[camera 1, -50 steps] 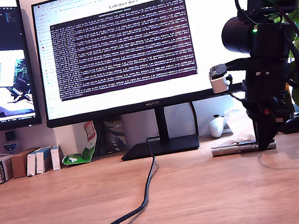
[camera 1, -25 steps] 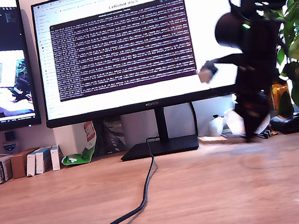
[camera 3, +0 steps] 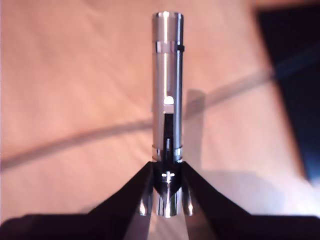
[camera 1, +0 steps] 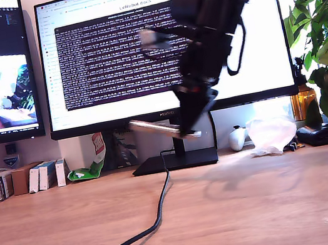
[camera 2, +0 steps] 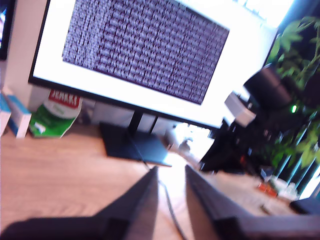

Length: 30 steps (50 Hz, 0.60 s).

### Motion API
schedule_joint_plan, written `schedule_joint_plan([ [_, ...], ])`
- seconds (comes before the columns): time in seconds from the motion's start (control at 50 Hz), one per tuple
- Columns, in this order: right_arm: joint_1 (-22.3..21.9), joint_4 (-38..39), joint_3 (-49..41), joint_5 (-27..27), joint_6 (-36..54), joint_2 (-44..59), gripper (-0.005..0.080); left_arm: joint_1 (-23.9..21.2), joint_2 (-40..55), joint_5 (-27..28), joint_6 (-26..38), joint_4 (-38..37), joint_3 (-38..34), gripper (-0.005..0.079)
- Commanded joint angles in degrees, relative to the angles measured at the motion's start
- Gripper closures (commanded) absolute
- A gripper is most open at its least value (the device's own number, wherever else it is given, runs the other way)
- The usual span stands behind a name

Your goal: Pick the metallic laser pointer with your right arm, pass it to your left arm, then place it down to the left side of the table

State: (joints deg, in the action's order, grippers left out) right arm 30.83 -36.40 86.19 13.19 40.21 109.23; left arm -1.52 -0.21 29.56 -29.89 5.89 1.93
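The light-brown wooden surface [camera 1: 243, 210] carries a black cable [camera 1: 150, 226], a large black-framed monitor [camera 1: 163, 46] headed "LeRobot docs", small boxes [camera 1: 40, 176] and a leafy green plant [camera 1: 324, 37] at the exterior view's right. The second claw [camera 1: 191, 125] is clamped on the slim shiny silver metallic laser pointer [camera 1: 155, 128], held tilted in the air before the monitor stand, well above the surface. The first claw [camera 2: 170, 192] has its jaws slightly apart, holding nothing.

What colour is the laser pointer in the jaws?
Shiny silver metal laser pointer, with a dark clip; clearest in the second wrist view.
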Motion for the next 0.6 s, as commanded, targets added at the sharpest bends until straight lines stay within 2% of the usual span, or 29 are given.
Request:
schedule_joint_plan([
  [0.0,2.36,0.2,0.2,1.33,-1.55,-4.61,0.0765,-0.11,-0.13,0.09,-1.22,1.46,0.35,0.0558],
  [0.08,4.81,0.57,0.2,3.06,-3.02,-6.6,0.0765,-0.11,-0.13,0.22,-4.15,3.43,0.35,0.0505],
  [0.2,7.87,1.53,0.2,4.24,-5.64,-10.62,0.0765,-0.11,-0.11,0.57,-6.23,5.77,0.35,0.0498],
  [0.26,9.09,2.29,0.2,5.6,-6.54,-12.48,0.0765,-0.11,-0.11,1.81,-7.37,7.17,0.35,0.0469],
  [0.44,12.57,4.07,0.2,7.96,-9.16,-17.97,0.0765,-0.13,0.83,3.93,-14.78,10.03,0.35,0.0405],
  [0.58,15.21,5.49,0.2,9.49,-11.39,-19.78,0.0765,-0.13,1.64,4.17,-21.03,17.44,0.35,0.0395],
])
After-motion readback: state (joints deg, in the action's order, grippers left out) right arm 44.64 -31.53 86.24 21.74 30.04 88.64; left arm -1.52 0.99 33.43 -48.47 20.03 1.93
